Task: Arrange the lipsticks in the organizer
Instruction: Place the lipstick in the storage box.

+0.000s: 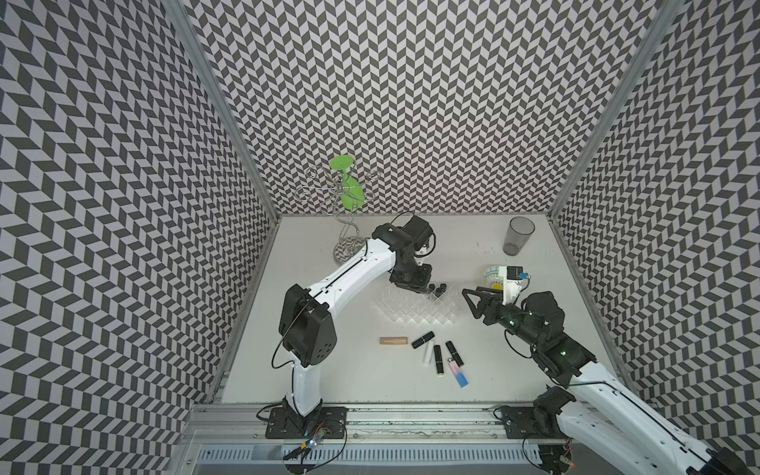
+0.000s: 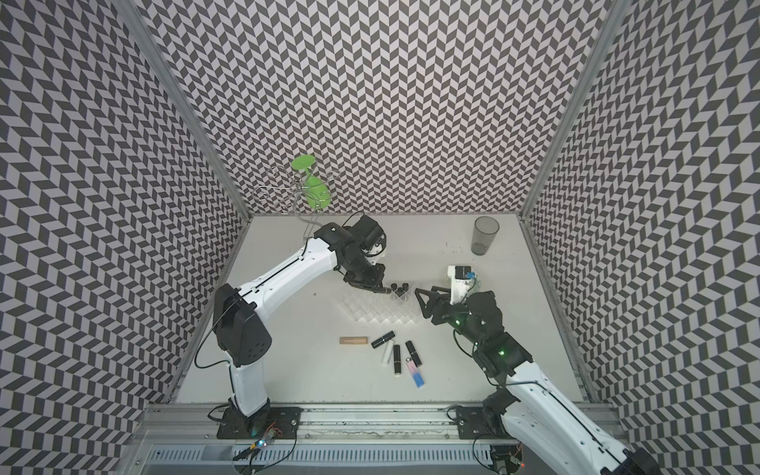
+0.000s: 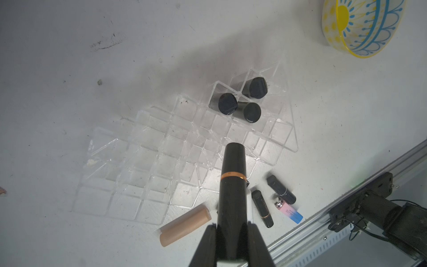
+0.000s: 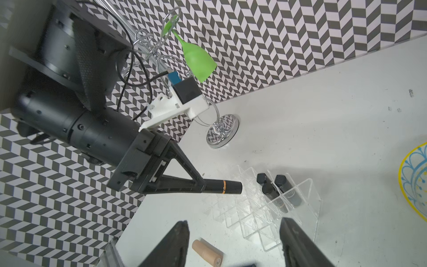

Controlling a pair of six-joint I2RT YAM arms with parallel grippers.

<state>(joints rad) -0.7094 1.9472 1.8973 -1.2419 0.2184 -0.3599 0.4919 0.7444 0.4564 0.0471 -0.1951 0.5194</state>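
Left jaws pinching black tube (image 3: 233,166) by one end. Long axis tilted well off upright, free end over organizer (image 3: 147,148), pointing toward three tubes (image 3: 242,99) standing in far right corner. Empty cells under tip; likely needs uprighting. Loose tubes (image 1: 438,353) on counter (image 1: 329,370) before organizer. Right jaws spread, empty, off organizer's right end.
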